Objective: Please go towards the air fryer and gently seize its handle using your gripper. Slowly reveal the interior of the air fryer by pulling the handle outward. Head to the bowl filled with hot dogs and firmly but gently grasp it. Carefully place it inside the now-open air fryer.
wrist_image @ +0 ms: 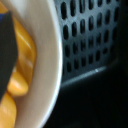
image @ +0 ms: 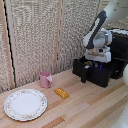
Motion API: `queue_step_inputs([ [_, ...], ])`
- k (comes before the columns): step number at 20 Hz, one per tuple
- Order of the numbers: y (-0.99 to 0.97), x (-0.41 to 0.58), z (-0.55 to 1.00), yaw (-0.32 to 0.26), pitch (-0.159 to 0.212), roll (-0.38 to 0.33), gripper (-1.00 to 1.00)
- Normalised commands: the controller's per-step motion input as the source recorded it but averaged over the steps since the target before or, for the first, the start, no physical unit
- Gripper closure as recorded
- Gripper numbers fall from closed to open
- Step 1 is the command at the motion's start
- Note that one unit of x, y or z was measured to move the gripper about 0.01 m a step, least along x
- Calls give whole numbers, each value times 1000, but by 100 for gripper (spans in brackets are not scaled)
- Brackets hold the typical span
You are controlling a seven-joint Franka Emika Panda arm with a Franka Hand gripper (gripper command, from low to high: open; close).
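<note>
The gripper hangs over the pulled-out drawer of the air fryer, right of centre in the exterior view. In the wrist view a dark finger lies against the inside of the bowl, pressed among the hot dogs. From this I judge the jaws to be letting go of the bowl's rim, one finger inside and one presumably outside, though the outer finger does not show.

The bowl fills the left of the wrist picture, its cream wall thick and smooth. Behind it, in the upper right, is the black perforated basket floor of the open drawer, so the bowl is over or within the drawer. Whether it already rests on the basket I cannot tell.

Such a bowl looks rigid and glazed, so likely slippery under the pads and apt to chip if knocked on the drawer wall. The opening jaws no longer carry the bowl by its rim, so it may tilt. The hot dogs look soft and loose and could roll out. Letting it settle level before drawing away seems prudent.

The handle juts from the drawer front at centre right. On the table, the pink mug stands at centre left, the orange-yellow block lies at centre, and the patterned plate sits at lower left.
</note>
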Motion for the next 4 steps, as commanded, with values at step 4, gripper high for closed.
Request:
queue_step_inputs([
  [4, 59, 226, 936, -62, -61, 0, -100],
])
